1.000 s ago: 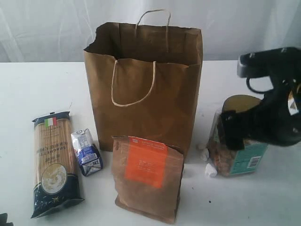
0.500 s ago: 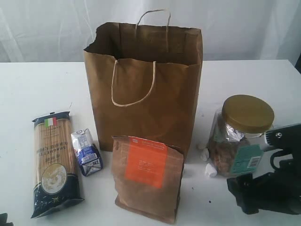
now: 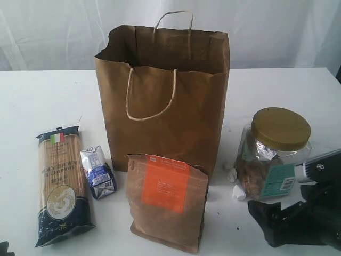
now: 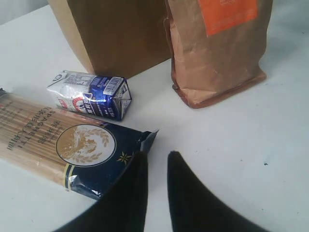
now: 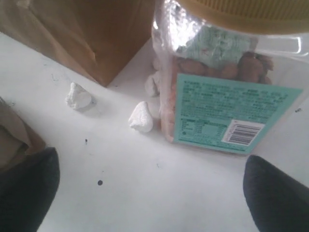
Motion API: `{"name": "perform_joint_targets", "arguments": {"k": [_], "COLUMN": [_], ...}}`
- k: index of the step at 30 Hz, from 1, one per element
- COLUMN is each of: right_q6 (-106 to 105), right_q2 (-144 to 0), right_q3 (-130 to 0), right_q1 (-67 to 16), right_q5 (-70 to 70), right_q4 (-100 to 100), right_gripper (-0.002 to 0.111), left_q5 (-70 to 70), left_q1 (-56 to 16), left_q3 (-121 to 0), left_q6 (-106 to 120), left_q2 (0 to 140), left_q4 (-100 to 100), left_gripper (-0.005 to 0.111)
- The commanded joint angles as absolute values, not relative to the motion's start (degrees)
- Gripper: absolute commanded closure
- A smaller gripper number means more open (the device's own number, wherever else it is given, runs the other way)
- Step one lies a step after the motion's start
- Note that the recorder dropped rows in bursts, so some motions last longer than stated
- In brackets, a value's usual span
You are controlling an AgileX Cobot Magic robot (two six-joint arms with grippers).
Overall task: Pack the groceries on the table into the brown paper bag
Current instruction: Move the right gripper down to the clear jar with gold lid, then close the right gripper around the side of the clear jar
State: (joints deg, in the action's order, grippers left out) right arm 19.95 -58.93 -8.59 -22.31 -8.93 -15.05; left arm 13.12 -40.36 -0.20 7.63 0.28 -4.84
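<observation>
Both my tools hold nothing: right tool [image 5: 149, 193] spread wide before the jar [image 5: 227, 82], left tool [image 4: 153, 166] almost together beside spaghetti [image 4: 58, 145] and carton [image 4: 91, 94]; only the exterior view shows the bag [image 3: 165, 96] open.

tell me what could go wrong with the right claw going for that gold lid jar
1. The open right claw sits low in front of the gold-lidded clear jar; closing off-centre could tip or push it.
2. White lumps lie at the jar's base and may get dragged along.
3. The brown paper bag stands tall beside it, so a low lift could strike its rim.
</observation>
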Motion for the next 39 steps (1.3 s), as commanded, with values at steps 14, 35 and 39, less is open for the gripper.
{"name": "perform_joint_targets", "arguments": {"k": [14, 35, 39], "right_q6": [11.8, 9.01, 8.96], "right_q2": [-61.3, -77.09, -78.97], "right_q3": [-7.94, -7.94, -8.8], "right_q1": [-15.9, -15.9, -15.9], "right_q5": [-18.55, -31.94, -34.21], "right_q4": [-9.88, -3.95, -2.51], "right_gripper": [0.012, 0.012, 0.012], "left_q5": [13.38, 13.38, 13.38], "left_q1": [-40.71, -40.71, -40.71], "left_q3": [0.0, 0.0, 0.0], "left_q6": [7.7, 7.7, 7.7], "left_q2": [0.0, 0.0, 0.0], "left_q4": [-5.03, -5.03, -5.03], "left_gripper": [0.085, 0.085, 0.085]}}
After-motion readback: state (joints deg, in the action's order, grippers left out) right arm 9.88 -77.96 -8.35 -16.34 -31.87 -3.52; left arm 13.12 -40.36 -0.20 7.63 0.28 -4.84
